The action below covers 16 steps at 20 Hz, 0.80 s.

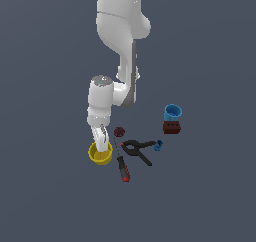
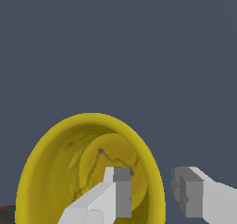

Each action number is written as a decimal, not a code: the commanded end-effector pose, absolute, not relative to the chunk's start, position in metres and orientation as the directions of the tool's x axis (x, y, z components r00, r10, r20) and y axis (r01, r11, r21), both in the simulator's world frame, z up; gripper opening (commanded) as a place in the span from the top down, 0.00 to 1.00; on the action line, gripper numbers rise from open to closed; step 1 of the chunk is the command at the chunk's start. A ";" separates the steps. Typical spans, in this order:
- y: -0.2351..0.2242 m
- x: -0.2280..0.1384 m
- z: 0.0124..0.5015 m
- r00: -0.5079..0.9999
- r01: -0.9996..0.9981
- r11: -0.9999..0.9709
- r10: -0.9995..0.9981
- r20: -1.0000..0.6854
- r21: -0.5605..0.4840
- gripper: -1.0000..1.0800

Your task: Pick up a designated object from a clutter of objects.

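Note:
The yellow cup (image 1: 100,156) stands upright on the floor at the exterior view's left end of the clutter. My gripper (image 1: 103,144) is lowered onto its rim. In the wrist view the yellow cup (image 2: 51,172) is seen from above, and my gripper (image 2: 155,190) straddles its wall, with one finger (image 2: 121,190) inside the cup and the other finger (image 2: 190,193) outside. Small gaps show between both fingers and the wall, so the gripper is open.
A red-black screwdriver (image 1: 122,168) lies just to the exterior view's right of the cup, then a black clamp (image 1: 137,150) and a tiny dark red lump (image 1: 119,131). Farther right are the blue cup (image 1: 173,112) and a dark red block (image 1: 171,128).

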<state>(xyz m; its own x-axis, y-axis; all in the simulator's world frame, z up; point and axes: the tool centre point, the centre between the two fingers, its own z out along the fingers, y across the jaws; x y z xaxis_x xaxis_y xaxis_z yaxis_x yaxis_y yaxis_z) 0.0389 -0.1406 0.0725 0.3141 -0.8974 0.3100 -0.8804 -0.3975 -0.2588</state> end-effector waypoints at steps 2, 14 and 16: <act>-0.141 0.040 0.072 0.314 -0.880 -0.398 -0.897 0.310 -0.259 1.00; -0.142 0.038 0.076 0.314 -0.880 -0.398 -0.897 0.311 -0.260 1.00; -0.143 0.037 0.080 0.314 -0.880 -0.398 -0.897 0.311 -0.260 1.00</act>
